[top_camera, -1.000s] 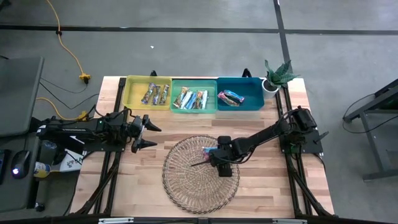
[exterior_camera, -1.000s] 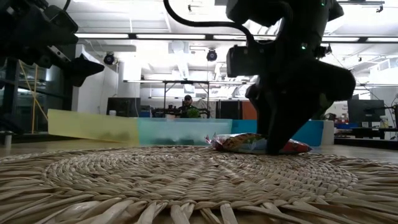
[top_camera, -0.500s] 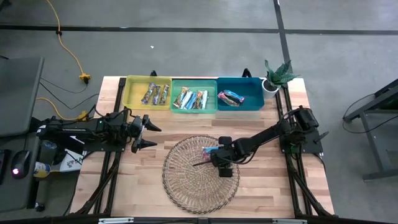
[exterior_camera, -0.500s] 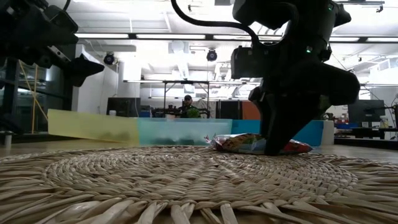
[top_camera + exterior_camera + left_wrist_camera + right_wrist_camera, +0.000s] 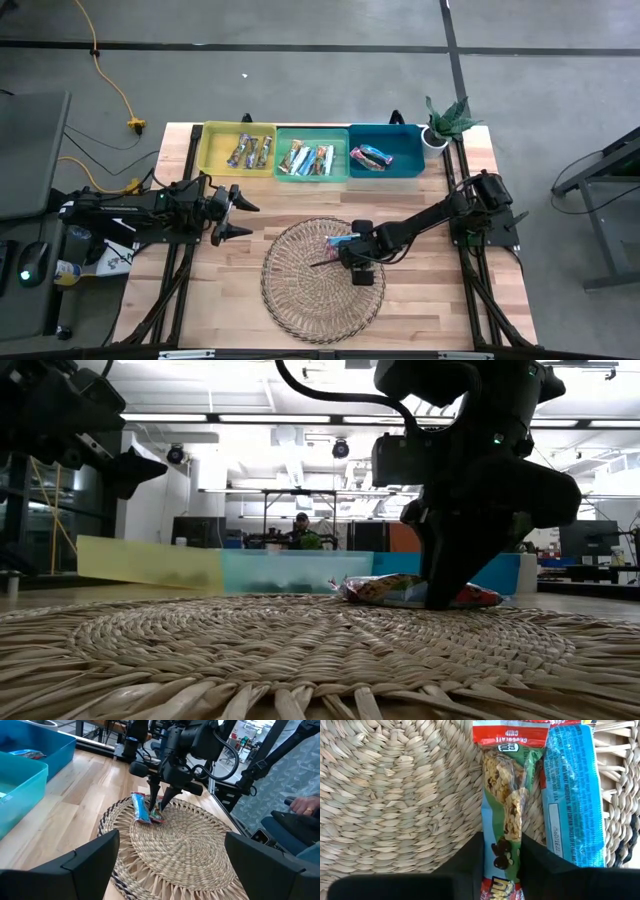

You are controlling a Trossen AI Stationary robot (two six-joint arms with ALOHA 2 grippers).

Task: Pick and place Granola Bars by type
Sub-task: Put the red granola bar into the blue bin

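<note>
Progress: we judged sorting nearly done; the yellow bin [image 5: 239, 148], green bin [image 5: 311, 153] and blue bin [image 5: 386, 150] each held bars, and two bars were left on the wicker tray [image 5: 300, 290].
Right end effector [image 5: 501, 851]: narrow, its fingers pinched on the chocolate chip bar [image 5: 506, 810].
Bar axis: its length ran straight ahead of those fingers, parallel with the blue bar [image 5: 573, 795] just beside it.
Left end effector [image 5: 238, 211]: wide, waiting over the tabletop [image 5: 420, 300], holding nothing.

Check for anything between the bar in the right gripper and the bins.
Nothing visible blocks it. The right gripper straddles the green chocolate chip bar on the wicker tray; a blue bar lies beside it. Only bare table separates tray and bins.
</note>
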